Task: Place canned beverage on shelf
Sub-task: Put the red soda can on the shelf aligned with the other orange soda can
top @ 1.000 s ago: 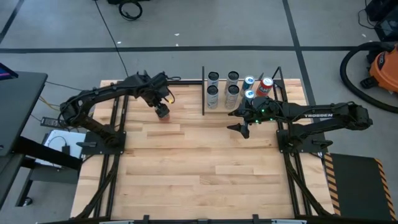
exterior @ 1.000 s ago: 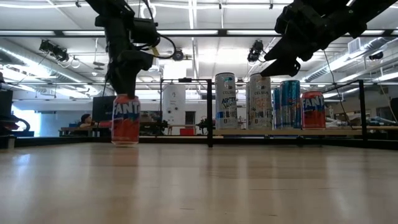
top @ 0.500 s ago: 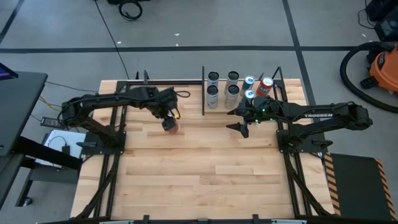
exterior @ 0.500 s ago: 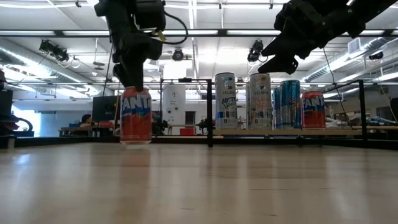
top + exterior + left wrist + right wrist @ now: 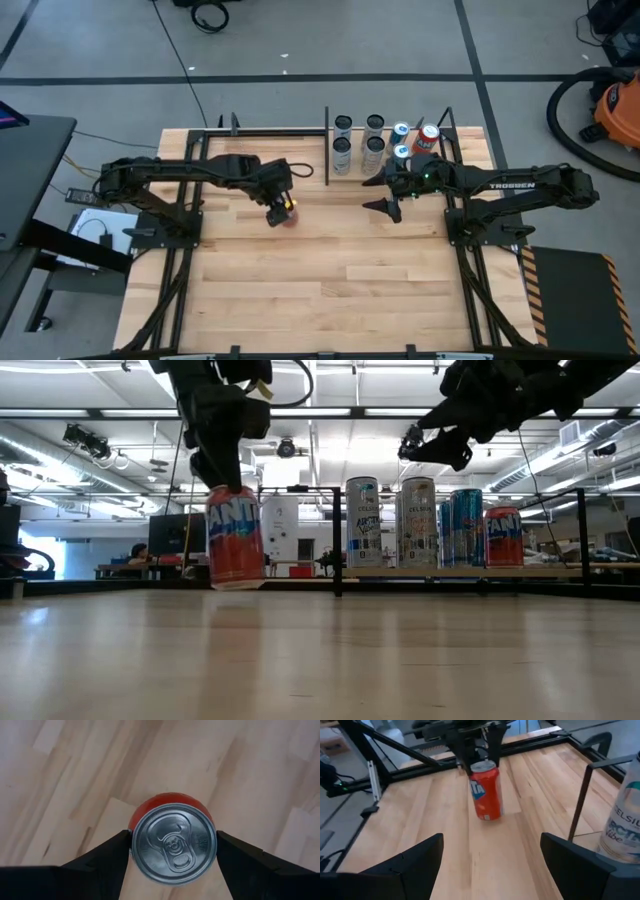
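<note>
High view from above shows the left arm stretched rightward across the far half of the wooden table (image 5: 320,270), its wrist bent so the left gripper (image 5: 277,207) points down at a slant. That gripper is closed around the top of an orange soda can (image 5: 288,214), one finger on each side of the rim. The left wrist view looks directly down on the can's silver lid (image 5: 174,844), with a dark finger (image 5: 107,857) pressed against either side. In the low view the can (image 5: 235,537) is tilted slightly, its long axis off vertical, its logo facing the camera and its base at or just above the tabletop; I cannot tell whether it touches. It sits left of the shelf (image 5: 355,178), apart from it.

The right arm reaches leftward from the right side, its right gripper (image 5: 387,203) held in the air near the front of the shelf, fingers spread wide and holding nothing. Its wrist view faces the orange can (image 5: 485,791) across the table between those open fingers.

On the shelf at the far edge stand several upright cans: four silver ones (image 5: 343,124) with dark tops, two blue ones (image 5: 401,131) and another orange can (image 5: 429,136).
</note>
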